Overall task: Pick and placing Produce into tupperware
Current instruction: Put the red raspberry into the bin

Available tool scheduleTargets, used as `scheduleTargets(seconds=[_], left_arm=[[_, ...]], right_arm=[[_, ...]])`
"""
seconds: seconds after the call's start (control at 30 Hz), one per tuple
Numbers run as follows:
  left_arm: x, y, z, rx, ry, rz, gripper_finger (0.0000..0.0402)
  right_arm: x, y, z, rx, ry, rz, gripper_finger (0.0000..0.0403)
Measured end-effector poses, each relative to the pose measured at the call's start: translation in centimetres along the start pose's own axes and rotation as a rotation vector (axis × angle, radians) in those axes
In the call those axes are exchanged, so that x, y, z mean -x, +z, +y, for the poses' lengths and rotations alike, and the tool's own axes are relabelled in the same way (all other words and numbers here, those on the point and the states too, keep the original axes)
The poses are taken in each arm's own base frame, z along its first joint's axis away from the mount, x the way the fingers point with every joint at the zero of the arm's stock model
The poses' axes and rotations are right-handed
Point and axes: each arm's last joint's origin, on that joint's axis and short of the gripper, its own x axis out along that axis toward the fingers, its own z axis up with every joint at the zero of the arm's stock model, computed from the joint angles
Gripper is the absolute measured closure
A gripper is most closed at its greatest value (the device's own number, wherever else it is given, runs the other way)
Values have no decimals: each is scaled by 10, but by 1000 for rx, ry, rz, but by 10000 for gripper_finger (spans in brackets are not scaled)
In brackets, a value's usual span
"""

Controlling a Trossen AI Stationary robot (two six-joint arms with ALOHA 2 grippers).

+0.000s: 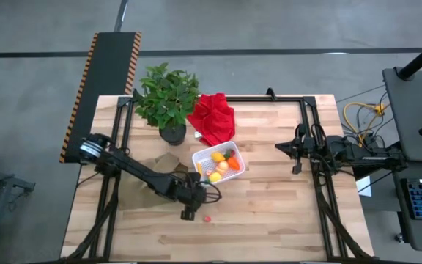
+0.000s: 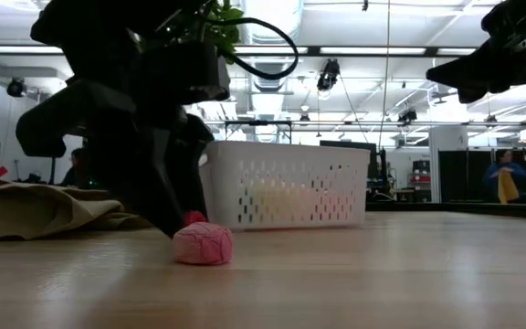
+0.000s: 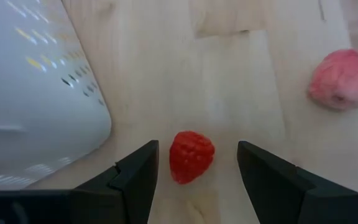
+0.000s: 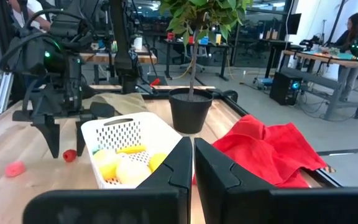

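Note:
My left gripper (image 3: 197, 152) is open and low over the table, just near of the white tupperware (image 1: 196, 156). Its fingers stand on either side of a small red berry (image 3: 191, 155) without touching it; the berry lies on the wood. A pink berry (image 3: 344, 78) lies a little farther off on the table (image 1: 206, 218). Several toy fruits, yellow, orange and peach (image 1: 222, 167), sit inside the tupperware. My right gripper (image 4: 193, 155) is shut and waits raised over the table's right side (image 1: 295, 150).
A potted plant (image 1: 167, 99) and a red cloth (image 1: 212, 117) stand beyond the tupperware near the far edge. A crumpled tan cloth (image 2: 35, 206) lies left of the tupperware, under my left arm. Bare wood stretches along the near edge and toward the right.

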Motion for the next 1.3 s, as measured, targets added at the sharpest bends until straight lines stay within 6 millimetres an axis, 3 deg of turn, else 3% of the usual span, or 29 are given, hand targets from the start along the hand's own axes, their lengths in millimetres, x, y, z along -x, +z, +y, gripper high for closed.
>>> scheduleTargets(seconds=[0.43, 0.97, 1.3], left_arm=[[1, 1, -1, 6, -17, 1, 201], [0, 1, 2, 11, -4, -1, 292], [1, 2, 2, 11, 0, 5, 316]], right_arm=[[0, -1, 0, -1, 0, 7, 394], [-1, -1, 0, 0, 1, 12, 394], [-1, -1, 0, 0, 1, 12, 394]])
